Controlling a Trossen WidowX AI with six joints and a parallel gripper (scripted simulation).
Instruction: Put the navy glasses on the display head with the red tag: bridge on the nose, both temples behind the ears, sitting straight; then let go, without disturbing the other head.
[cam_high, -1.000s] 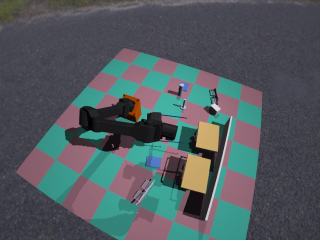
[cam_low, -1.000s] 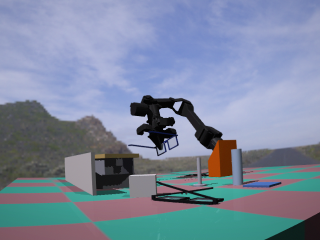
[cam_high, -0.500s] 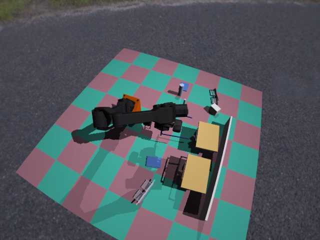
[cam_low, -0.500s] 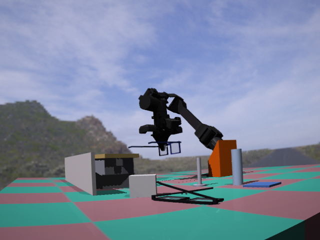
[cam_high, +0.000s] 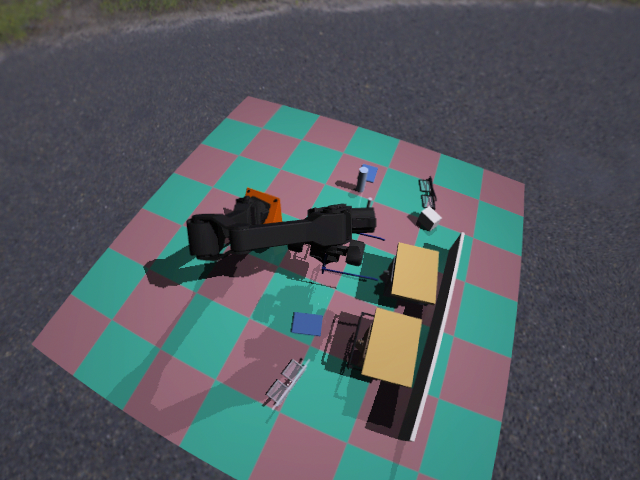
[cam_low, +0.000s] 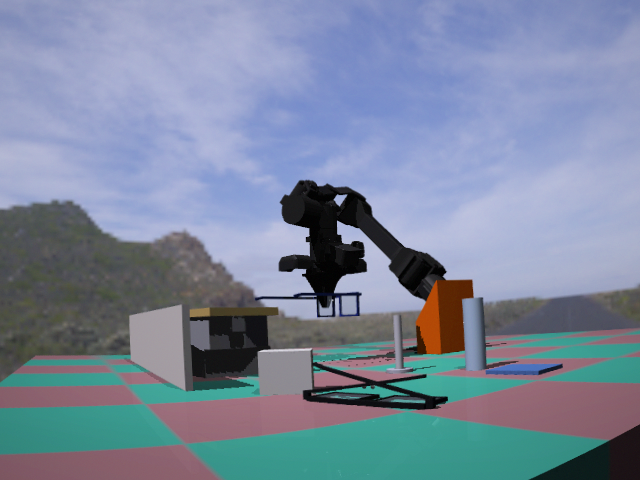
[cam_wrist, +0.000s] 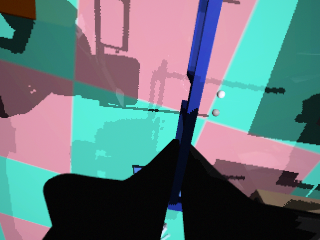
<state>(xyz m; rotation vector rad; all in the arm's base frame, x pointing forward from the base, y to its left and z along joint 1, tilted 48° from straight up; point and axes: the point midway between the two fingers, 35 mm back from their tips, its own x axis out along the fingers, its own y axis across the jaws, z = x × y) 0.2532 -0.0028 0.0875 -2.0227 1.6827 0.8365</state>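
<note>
My hand (cam_wrist: 179, 165) is pinching the navy glasses (cam_wrist: 196, 90) at the front frame; in the wrist view the blue bar runs straight up from between my dark fingers, with the checkered surface (cam_wrist: 110, 145) far beneath. From the side, my hand (cam_low: 324, 300) points straight down and the navy glasses (cam_low: 338, 304) hang level in the air, lenses toward the orange base block (cam_low: 445, 315), temples reaching toward the heads, well above the surface (cam_low: 310, 454).

Seen from above, the navy glasses (cam_high: 351, 273) are just short of the nearer tan-topped display head (cam_high: 415, 272), not touching it. The second tan-topped head (cam_high: 391, 347) stands beside the first, both in front of a long white-edged panel (cam_high: 439, 330). I cannot tell which head carries the red tag.

A blue pad (cam_high: 307, 323) lies on the surface near the second head, and a clear pair of glasses (cam_high: 285, 381) farther along. On the opposite side are a grey cylinder (cam_high: 362, 179), a white cube (cam_high: 429, 218) and a black pair of glasses (cam_high: 427, 191).
</note>
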